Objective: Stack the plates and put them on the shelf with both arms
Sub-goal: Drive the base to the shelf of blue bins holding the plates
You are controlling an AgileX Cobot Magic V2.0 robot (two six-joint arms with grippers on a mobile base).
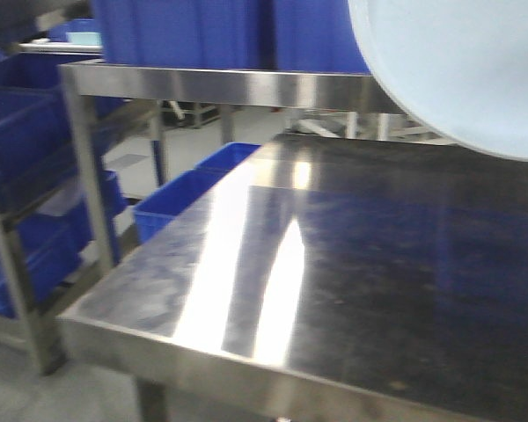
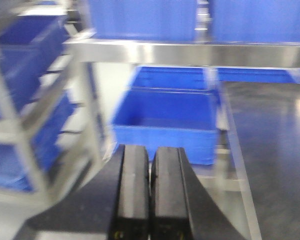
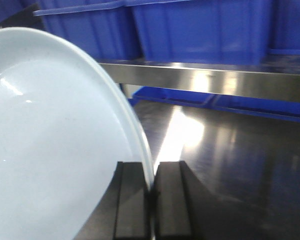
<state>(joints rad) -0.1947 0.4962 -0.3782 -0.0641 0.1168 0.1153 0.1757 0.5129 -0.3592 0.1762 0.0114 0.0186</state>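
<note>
While the right end effector (image 3: 153,172) is pinching the rim of a white plate (image 3: 55,140) between its two dark fingers, the plate is hanging tilted in the air, well clear of the steel worktop (image 1: 378,264). In the front view it is showing at the top right corner, above the worktop's far side. The edge inside the pinch is looking doubled, so a second plate may be nesting against the first, but I cannot tell for sure. The left end effector (image 2: 150,155) is showing its fingers pressed together with nothing between them. It is pointing past the worktop's left edge toward the blue bins (image 2: 165,120) under the shelf (image 2: 190,52).

Judging from this, the task is sitting somewhere in its middle. At least one plate is up in the right grip, and no plate is lying on the part of the worktop that is showing, which is hinting that the stacking may be done — a guess only. Setting the plates on the shelf is what is remaining, and the left arm is not sharing the load yet.

No brand, label or writing is readable anywhere — bins, steel and plate are all looking plain, and the left wrist view is blurring fine detail.
</note>
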